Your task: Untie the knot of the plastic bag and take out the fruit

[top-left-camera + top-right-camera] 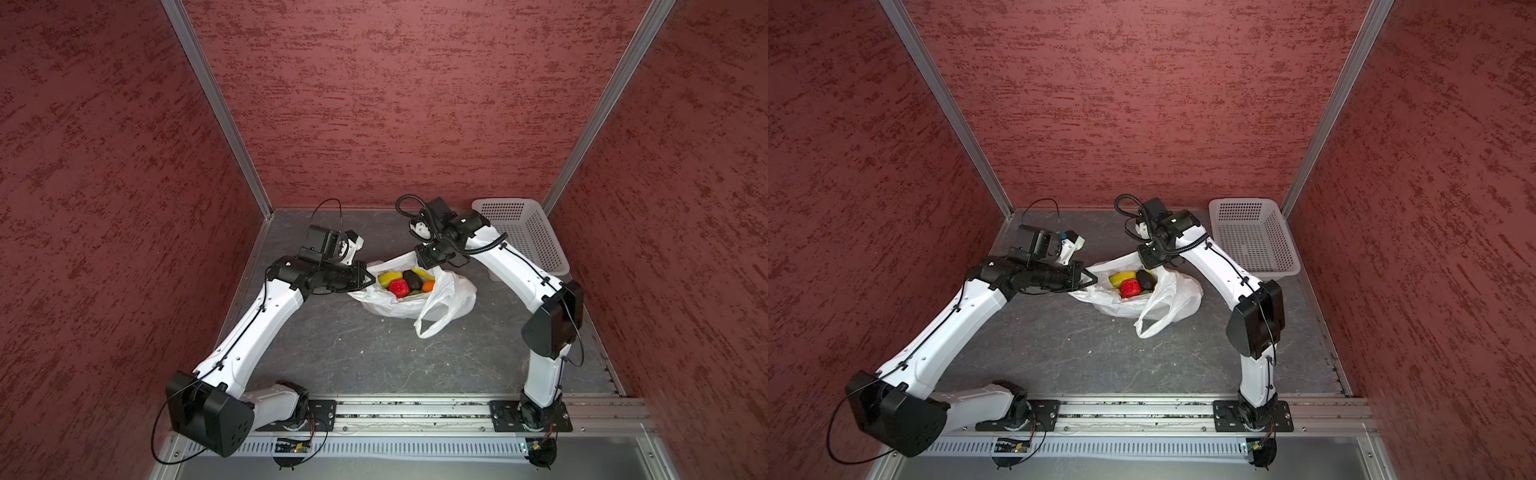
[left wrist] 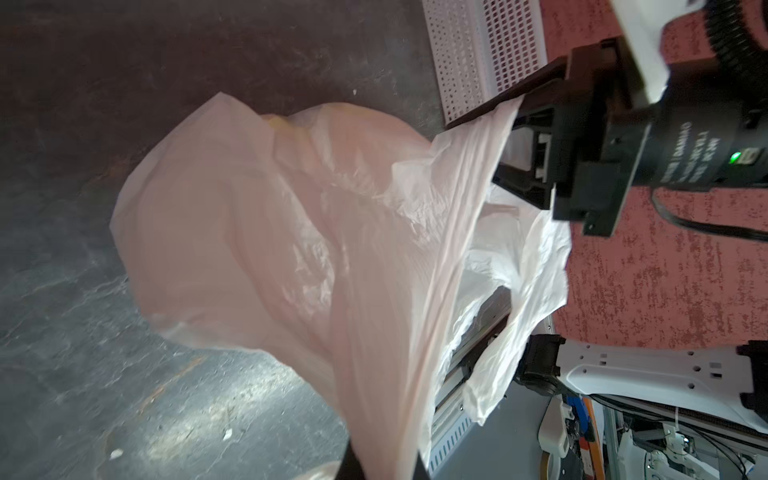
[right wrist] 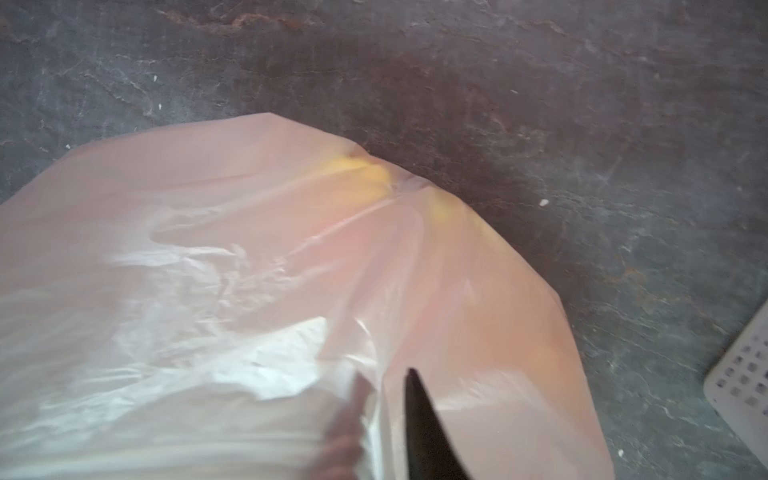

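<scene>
The plastic bag (image 1: 451,293) sits at the centre of both top views on the dark slate tabletop (image 1: 374,357), its mouth pulled wide and facing up. One loop handle (image 1: 432,320) lies slack toward the bottom of the frame.

Inside lies the fruit (image 1: 405,282): a red piece (image 1: 398,287), a dark one (image 1: 412,279), a yellow one (image 1: 386,276) and a bit of orange (image 1: 428,286), with something green below them (too small to name).

The left gripper (image 1: 369,277) reaches in from the left with its jaws clamped together on the bag's left rim. In the left wrist view the film stretches taut away from it.

The right gripper (image 3: 388,395) is at the upper right of the mouth. Its jaws stand a little apart with bag film between the fingers – yellow and orange glow through the film beyond them.

The white perforated basket (image 1: 523,237) stands right of centre, apart from the bag, its floor and walls in plain sight.
</scene>
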Motion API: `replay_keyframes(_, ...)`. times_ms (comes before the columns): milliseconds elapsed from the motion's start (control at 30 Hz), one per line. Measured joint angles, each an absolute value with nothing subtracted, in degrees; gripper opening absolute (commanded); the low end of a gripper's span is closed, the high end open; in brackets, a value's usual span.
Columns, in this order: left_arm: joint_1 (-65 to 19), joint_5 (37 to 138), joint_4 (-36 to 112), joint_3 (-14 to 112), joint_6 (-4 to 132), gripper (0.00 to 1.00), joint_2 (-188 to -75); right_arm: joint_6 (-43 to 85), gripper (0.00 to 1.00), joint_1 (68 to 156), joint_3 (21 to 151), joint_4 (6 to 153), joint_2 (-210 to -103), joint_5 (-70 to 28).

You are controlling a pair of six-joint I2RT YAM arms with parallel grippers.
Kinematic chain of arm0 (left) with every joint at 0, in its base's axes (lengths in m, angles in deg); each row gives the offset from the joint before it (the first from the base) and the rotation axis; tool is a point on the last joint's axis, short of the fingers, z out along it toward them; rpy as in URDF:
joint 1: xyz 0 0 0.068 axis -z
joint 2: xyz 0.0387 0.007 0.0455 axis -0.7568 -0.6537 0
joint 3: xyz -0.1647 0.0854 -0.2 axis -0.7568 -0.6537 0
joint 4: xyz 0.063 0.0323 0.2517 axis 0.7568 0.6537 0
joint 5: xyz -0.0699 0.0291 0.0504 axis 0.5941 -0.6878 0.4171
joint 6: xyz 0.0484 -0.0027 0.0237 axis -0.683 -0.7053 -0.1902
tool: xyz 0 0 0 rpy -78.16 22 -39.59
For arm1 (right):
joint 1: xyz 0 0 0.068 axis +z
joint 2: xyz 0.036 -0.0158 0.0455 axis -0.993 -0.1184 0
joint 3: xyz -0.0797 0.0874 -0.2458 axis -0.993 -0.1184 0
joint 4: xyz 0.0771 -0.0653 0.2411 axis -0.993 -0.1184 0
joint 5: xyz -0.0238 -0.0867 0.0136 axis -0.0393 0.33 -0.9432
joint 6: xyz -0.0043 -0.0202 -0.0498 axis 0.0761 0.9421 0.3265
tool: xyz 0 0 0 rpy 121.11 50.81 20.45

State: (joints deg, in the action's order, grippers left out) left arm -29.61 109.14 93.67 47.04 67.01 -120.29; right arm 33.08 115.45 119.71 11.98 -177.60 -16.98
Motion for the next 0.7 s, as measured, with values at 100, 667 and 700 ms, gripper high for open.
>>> replay_keyframes(100,-28.9,108.4,96.6,50.5,67.2,0.00,-120.5,32.8,0.79,113.6,123.7,9.1,-177.2,-17.2)
replay_keyframes(667,-27.0,107.0,100.4,54.4,67.7,0.00,-120.5,19.5,0.92,130.1,129.9,3.8,-168.4,-21.7)
replay_keyframes(700,-26.9,107.0,100.4,54.1,67.6,0.00,-120.2,18.8,0.90,130.3,126.5,6.0,-168.5,-21.5)
